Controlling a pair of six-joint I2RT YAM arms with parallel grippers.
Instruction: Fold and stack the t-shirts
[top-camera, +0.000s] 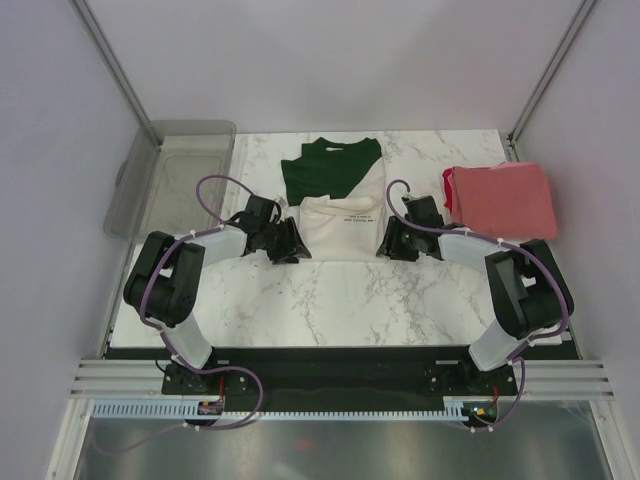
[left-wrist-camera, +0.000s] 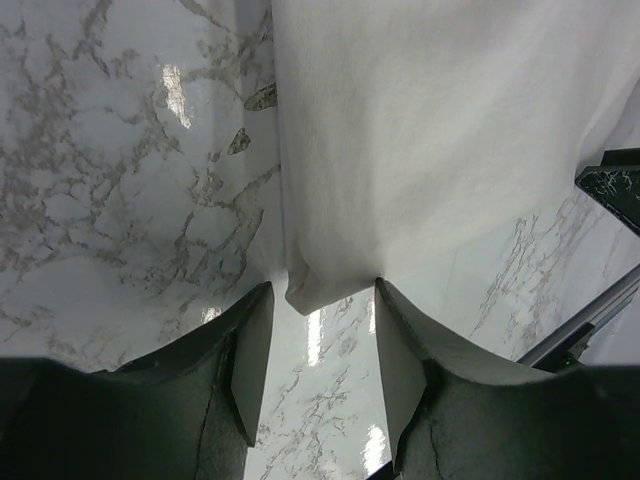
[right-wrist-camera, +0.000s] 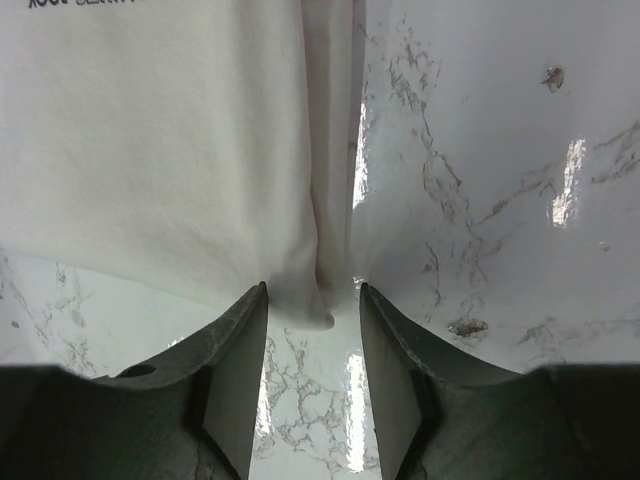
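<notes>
The cream shirt (top-camera: 338, 215) lies at the desk (top-camera: 330, 300) centre, the red shirt (top-camera: 503, 200) at 2 o'clock. Left gripper (top-camera: 285, 242) and right gripper (top-camera: 390, 240), jaws apart, flank the cream shirt's 7 and 5 o'clock corners.

Folded cream-white t-shirt (top-camera: 340, 215) lies flat mid-table (top-camera: 330, 300); dark green lies beyond it; small black lettering on near cream panel; coral-red t-shirt (top-camera: 505, 200) folded, flat, well apart at far right.

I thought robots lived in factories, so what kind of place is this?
Probably a robot lab test booth: plain white walls with metal posts box in a marble table, and a left arm and right arm are bolted at its near edge.
</notes>
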